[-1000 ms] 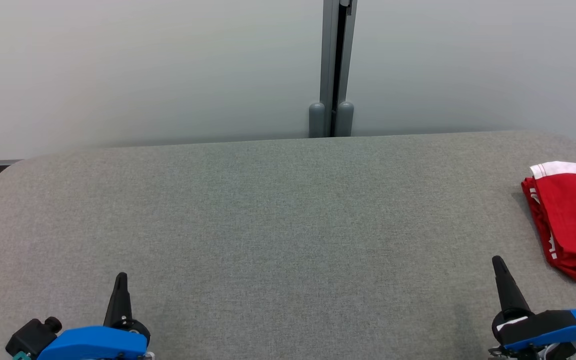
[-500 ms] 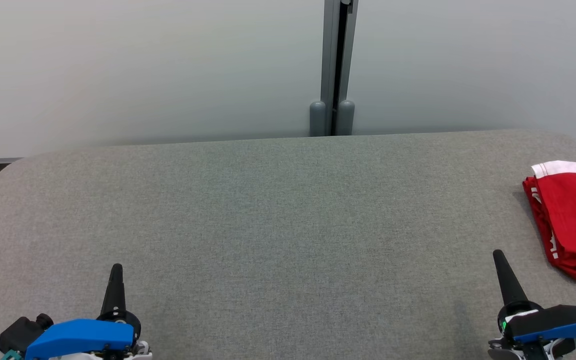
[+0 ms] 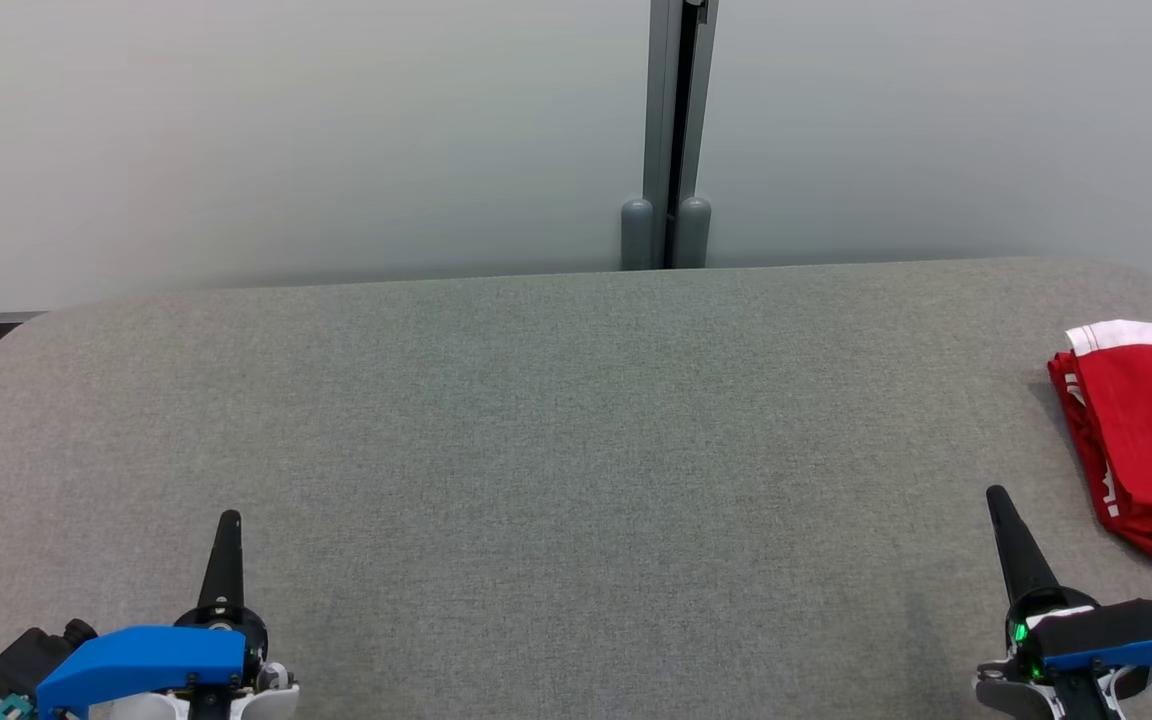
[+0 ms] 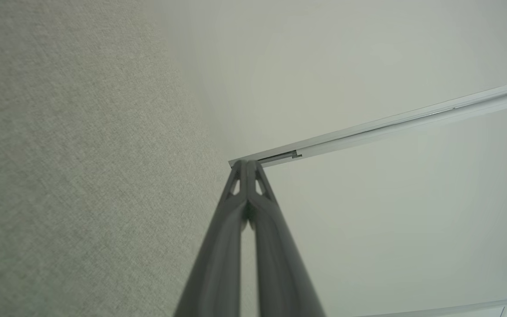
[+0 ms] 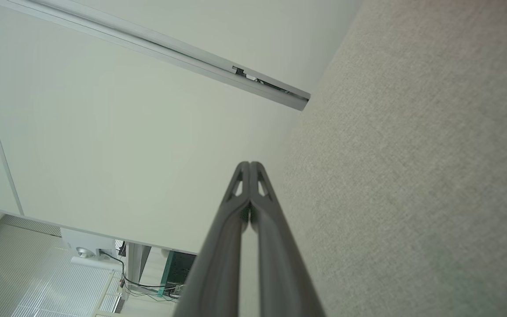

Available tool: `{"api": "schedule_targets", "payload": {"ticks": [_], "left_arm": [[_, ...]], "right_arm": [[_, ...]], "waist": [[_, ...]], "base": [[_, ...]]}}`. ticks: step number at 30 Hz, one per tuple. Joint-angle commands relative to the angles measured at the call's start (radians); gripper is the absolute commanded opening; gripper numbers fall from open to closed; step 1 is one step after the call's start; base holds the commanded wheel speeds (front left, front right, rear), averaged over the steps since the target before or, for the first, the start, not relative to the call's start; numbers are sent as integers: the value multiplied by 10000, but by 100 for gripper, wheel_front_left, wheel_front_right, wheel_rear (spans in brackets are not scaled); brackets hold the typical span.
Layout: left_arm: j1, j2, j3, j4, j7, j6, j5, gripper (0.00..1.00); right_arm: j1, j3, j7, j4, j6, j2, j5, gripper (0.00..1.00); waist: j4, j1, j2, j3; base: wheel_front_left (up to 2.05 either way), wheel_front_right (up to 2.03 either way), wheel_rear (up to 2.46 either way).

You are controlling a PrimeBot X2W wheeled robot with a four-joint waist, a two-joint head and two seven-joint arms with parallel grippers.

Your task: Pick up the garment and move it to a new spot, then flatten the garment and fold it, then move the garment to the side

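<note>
**Folded red garment at the table's right edge; both hands shut and empty**

- Garment [image 3: 1151, 430]: red with white trim, lying folded on the grey fabric-covered table [image 3: 576, 430]. It sits at the table's far right side and is cut by the head view's right border.
- Left hand [image 3: 227, 520]: at the near left of the table, fingers pressed together into one dark point, holding nothing. It is well apart from the garment.
- Right hand [image 3: 996, 495]: at the near right, fingers likewise together and empty. It is near the garment's nearer corner and clear of the cloth.
- Head view: supplies the garment and both hands at once, with pale wall panels behind the table joined by a grey upright post [image 3: 676, 130].
- Left wrist view: closed fingers against table fabric and wall, with a metal rail [image 4: 390, 123] slanting across the wall.
- Right wrist view: the same closed-finger picture, and it adds window blinds, a white device [image 5: 84, 248] and cables [image 5: 148, 290] beyond the panel's edge.
</note>
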Motion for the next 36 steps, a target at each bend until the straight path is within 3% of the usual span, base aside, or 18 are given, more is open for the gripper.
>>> {"api": "schedule_targets", "payload": {"ticks": [1,36], "left_arm": [[-242,12,104,-139,66,-62,-234,0],[-476,-68,465,-521,789,-89,-2772,0]], "right_arm": [[-186,-36,43,-115,3,18,287,0],[-371,-133,493,-153,4,105,3046,0]], "waist": [[2,1,0,5],[48,0,0,110]], "base": [[0,0,0],[0,0,0]]}}
